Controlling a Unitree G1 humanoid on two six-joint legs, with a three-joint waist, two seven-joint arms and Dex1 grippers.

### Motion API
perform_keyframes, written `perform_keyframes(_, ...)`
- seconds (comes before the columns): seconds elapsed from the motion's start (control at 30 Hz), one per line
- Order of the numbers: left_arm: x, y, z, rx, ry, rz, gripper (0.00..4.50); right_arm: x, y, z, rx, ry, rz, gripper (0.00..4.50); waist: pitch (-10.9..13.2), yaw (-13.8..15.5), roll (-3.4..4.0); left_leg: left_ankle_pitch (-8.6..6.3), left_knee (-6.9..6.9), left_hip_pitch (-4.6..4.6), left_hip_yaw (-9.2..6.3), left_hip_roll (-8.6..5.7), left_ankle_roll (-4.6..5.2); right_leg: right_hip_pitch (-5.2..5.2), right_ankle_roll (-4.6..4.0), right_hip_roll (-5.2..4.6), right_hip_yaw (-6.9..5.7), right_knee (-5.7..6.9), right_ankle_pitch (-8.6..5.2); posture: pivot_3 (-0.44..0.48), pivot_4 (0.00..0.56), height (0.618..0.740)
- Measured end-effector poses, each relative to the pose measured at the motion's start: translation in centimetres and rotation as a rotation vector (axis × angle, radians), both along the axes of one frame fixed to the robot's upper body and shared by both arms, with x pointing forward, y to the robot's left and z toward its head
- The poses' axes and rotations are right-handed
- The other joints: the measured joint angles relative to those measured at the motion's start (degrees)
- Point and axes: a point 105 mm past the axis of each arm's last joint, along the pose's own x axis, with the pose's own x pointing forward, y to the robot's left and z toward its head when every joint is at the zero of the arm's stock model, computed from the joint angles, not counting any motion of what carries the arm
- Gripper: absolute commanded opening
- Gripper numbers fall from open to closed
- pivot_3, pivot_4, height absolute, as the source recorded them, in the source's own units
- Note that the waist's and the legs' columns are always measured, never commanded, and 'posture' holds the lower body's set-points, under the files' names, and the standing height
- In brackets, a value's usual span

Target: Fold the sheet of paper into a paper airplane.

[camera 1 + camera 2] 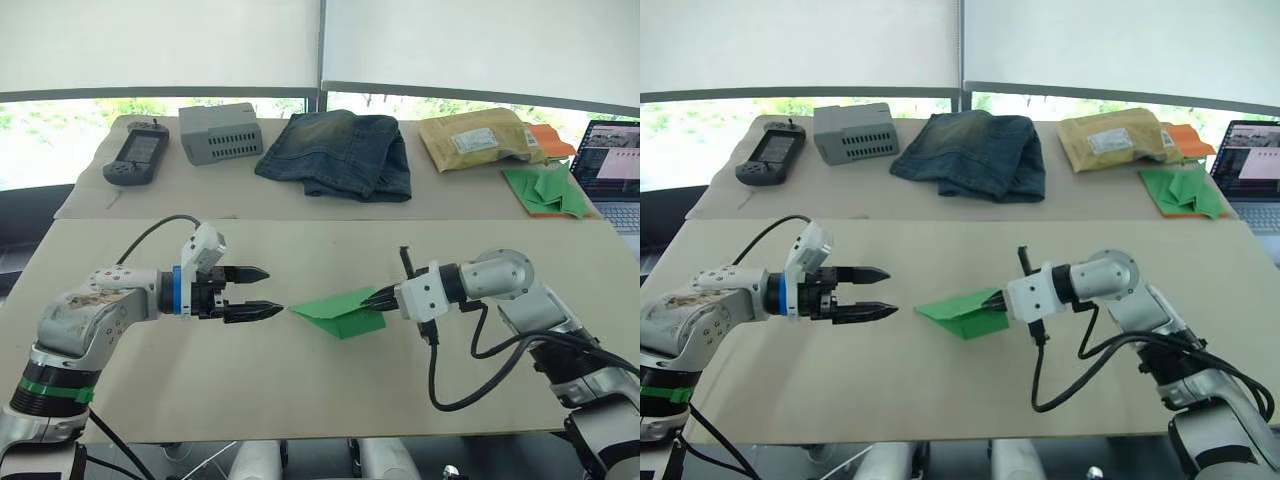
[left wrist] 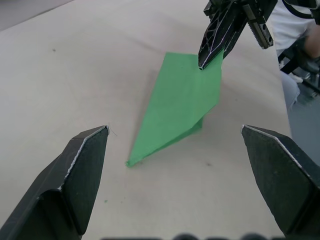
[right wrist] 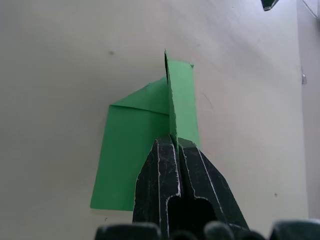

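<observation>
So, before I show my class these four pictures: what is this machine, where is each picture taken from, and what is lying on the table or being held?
It is a humanoid robot with two arms, each ending in a two-fingered gripper. Two pictures come from cameras in its head, looking down over the arms; the other two come from a camera on each wrist.

The right gripper is shut on the sheet of paper, green and already folded to a point. The left gripper is open, facing that point without touching it.

On the far table lie a handheld controller, a grey box, folded jeans, a padded envelope, a heap of green paper pieces and a laptop.
</observation>
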Motion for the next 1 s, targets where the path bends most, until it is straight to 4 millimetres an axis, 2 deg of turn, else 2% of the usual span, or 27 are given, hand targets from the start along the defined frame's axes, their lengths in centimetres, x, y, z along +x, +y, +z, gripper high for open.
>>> perform_keyframes(0.2,-0.1,0.0,0.2,-0.047,0.063,-0.012,4.50,-0.3,-0.2,-1.3,0.000,0.034,-0.021,0.03,0.00,0.17,0.00,0.00,0.09,-0.01,-0.02,-0.02,0.01,0.01,0.04,-0.05,0.01,0.06,0.01,0.000,0.150,0.728)
perform_keyframes(0.37,0.6,0.0,1.2,-0.041,0.016,-0.015,4.50,0.3,-0.6,-1.6,0.017,0.069,-0.126,0.03,0.00,0.11,0.01,0.04,0.08,0.03,0.00,-0.06,0.06,0.03,0.04,-0.03,0.00,0.08,0.02,0.000,0.150,0.728)
perform_keyframes(0.73,1.5,-0.4,0.4,-0.042,0.043,-0.004,4.50,-1.0,-0.3,-2.3,0.028,0.147,-0.216,0.03,0.00,0.07,0.01,0.04,0.08,0.02,-0.01,-0.15,0.07,0.02,0.05,-0.03,0.02,0.09,0.01,0.000,0.150,0.728)
perform_keyframes(0.83,1.4,-0.6,0.5,-0.046,0.034,-0.020,4.50,-0.9,-0.5,-2.4,0.018,0.134,-0.221,0.91,0.00,0.09,0.01,0.04,0.08,0.01,-0.01,-0.17,0.07,0.03,0.05,-0.03,0.02,0.09,0.01,0.000,0.150,0.728)
perform_keyframes(1.0,1.6,-1.4,1.1,-0.093,0.016,-0.057,4.50,-0.8,-1.5,-2.1,-0.066,0.092,-0.214,2.73,0.00,0.18,0.01,0.04,0.11,0.01,-0.01,-0.18,0.07,0.03,0.06,-0.04,0.02,0.08,0.02,0.000,0.150,0.728)
